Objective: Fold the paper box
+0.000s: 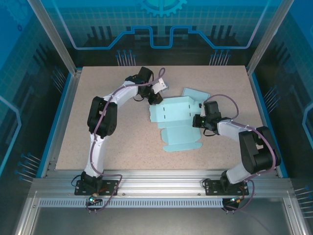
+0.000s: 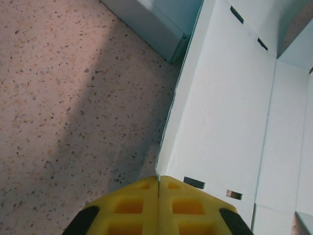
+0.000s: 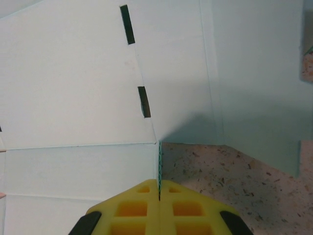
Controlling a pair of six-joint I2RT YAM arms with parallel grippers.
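One paper box (image 1: 178, 122), pale blue, slotted, partly folded, lying mid-table on the speckled table (image 1: 122, 147). My left gripper (image 2: 158, 183): yellow pads (image 2: 129, 208) pressed together on the thin edge of the box's far wall. My right gripper (image 3: 159, 188): likewise clamped on an upright panel edge at the box's right side. Seen from above, my left wrist (image 1: 157, 88) overlaps the far-left corner; a flap (image 1: 194, 93) beyond seems raised.

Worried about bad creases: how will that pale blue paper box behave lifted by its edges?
Probably light and floppy: the paper box is thin sheet, pinched edge-on in the left gripper. It would likely bend at its scored fold lines first.
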